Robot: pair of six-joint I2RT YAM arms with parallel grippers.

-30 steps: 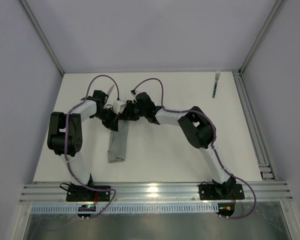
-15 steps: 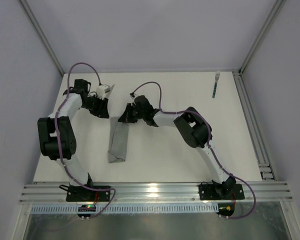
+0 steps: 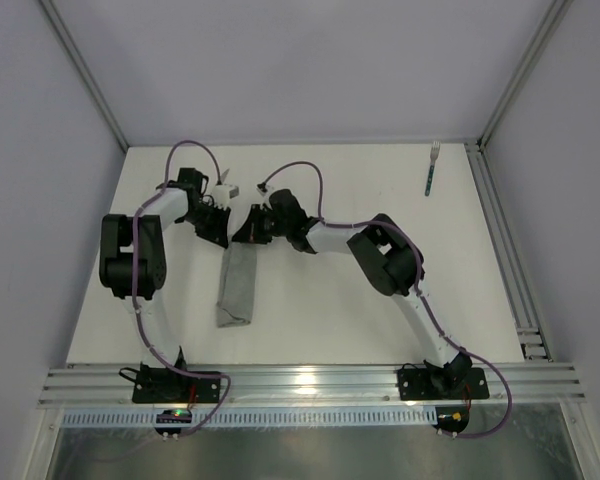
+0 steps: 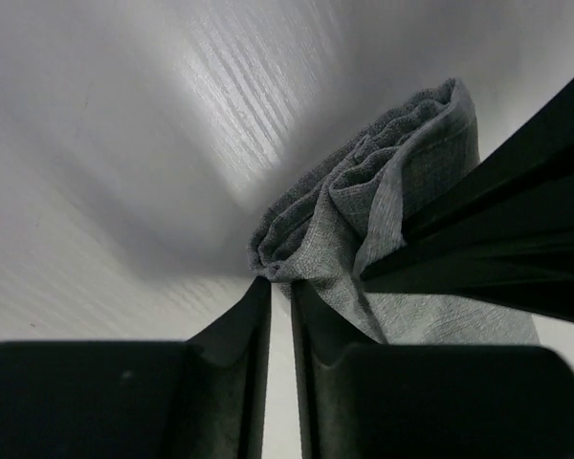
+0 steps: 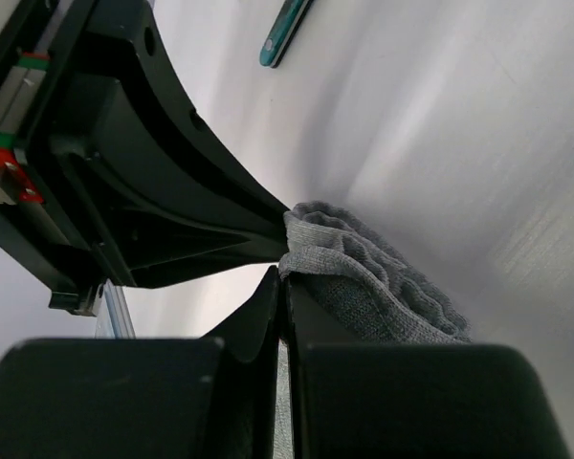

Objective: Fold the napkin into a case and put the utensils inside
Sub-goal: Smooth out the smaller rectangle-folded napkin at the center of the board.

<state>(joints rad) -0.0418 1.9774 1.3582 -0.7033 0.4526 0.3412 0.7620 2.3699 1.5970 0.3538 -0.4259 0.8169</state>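
The napkin (image 3: pixel 236 287) lies on the table as a narrow grey folded strip. My right gripper (image 3: pixel 244 238) is shut on its bunched far edge (image 5: pixel 364 277), the cloth pinched at the tips (image 5: pixel 284 277). My left gripper (image 3: pixel 225 236) comes at the same end from the other side. Its jaws (image 4: pixel 279 280) are drawn to a thin slit, with the napkin's folded corner (image 4: pixel 383 182) caught at the tips. The fork (image 3: pixel 431 170) lies at the far right of the table. A silver knife blade (image 3: pixel 223 184) shows just beyond the left wrist.
A dark teal utensil handle (image 5: pixel 285 33) lies on the table beyond the left gripper in the right wrist view. Aluminium rails (image 3: pixel 510 260) border the white table on the right and at the near edge. Grey walls enclose it.
The left arm swung out to the far left, jaws opening, then returned to the napkin's far end and narrowed on it. The right gripper closed on the napkin's edge.
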